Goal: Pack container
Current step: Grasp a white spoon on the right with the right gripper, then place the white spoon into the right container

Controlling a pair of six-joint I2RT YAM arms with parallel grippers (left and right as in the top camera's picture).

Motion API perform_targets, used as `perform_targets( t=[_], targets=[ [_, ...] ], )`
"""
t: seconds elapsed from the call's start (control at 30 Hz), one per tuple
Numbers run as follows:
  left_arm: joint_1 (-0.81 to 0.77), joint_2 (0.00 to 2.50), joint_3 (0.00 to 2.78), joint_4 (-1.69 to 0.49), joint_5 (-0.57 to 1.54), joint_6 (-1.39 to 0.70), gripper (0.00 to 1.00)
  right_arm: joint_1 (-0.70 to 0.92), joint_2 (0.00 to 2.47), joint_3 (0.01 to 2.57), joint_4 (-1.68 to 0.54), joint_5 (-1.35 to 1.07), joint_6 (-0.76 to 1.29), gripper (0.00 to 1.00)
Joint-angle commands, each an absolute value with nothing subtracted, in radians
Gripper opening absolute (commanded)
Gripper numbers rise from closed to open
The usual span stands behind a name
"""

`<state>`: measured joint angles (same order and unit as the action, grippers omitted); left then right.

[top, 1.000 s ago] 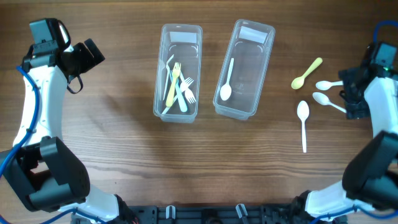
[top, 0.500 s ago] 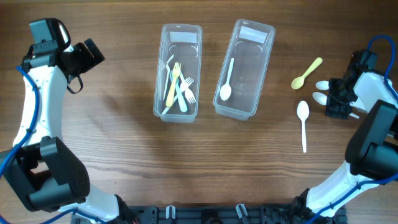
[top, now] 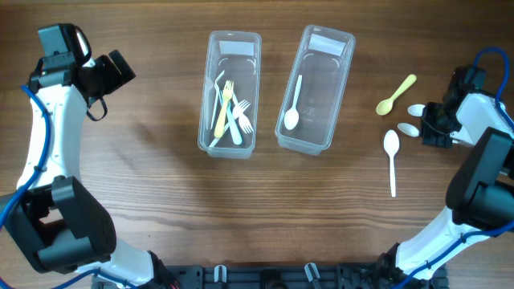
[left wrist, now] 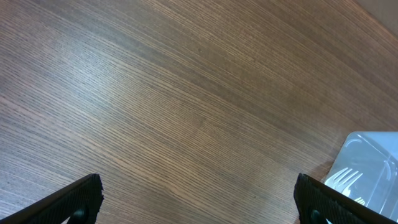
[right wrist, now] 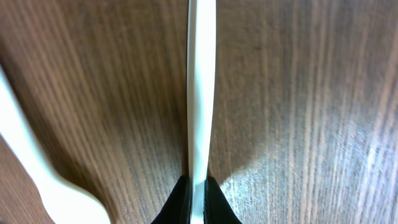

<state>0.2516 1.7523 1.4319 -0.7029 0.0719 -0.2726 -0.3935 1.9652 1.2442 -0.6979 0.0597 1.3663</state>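
Two clear containers stand mid-table: the left container (top: 210, 84) holds forks (top: 229, 112), and the right container (top: 341, 76) holds one white spoon (top: 292, 112). At the right edge my right gripper (top: 436, 131) (right wrist: 198, 186) is low over the wood, shut on the thin handle of a white spoon (right wrist: 200, 93) whose bowl (top: 409, 128) points left. A second white spoon (top: 416, 110) (right wrist: 37, 174) lies right beside it. A yellow spoon (top: 396, 95) and a third white spoon (top: 391, 156) lie nearby. My left gripper (top: 112, 71) (left wrist: 199, 202) hangs open at the far left, holding nothing.
In the left wrist view there is bare wood, with a corner of the fork container (left wrist: 367, 168) at the right. The right arm's blue cable (top: 490, 56) loops near the table's right edge.
My right gripper has moved left onto the white spoons and gone from open to shut on one handle. The left arm has not moved.
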Motion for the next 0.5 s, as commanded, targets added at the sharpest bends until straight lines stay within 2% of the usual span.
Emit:
perform_targets(
  t=[0.0, 0.2, 0.33, 0.47],
  targets=[
    [0.257, 1.734, 1.433, -0.701, 0.069, -0.281, 1.00, -0.390, 1.939, 1.275, -0.693, 0.072, 1.243, 0.04],
    [0.258, 1.734, 1.433, -0.701, 0.069, -0.281, 1.00, -0.339, 1.749, 1.336, -0.577, 0.027, 0.902, 0.04],
    [0.257, 1.734, 1.433, -0.701, 0.069, -0.281, 1.00, -0.190, 1.671, 1.336, -0.448, -0.170, 0.737, 0.04],
    [0.257, 1.734, 1.433, -0.701, 0.069, -0.281, 1.00, 0.017, 1.690, 1.335, -0.427, -0.177, 0.705, 0.04]
  ],
)
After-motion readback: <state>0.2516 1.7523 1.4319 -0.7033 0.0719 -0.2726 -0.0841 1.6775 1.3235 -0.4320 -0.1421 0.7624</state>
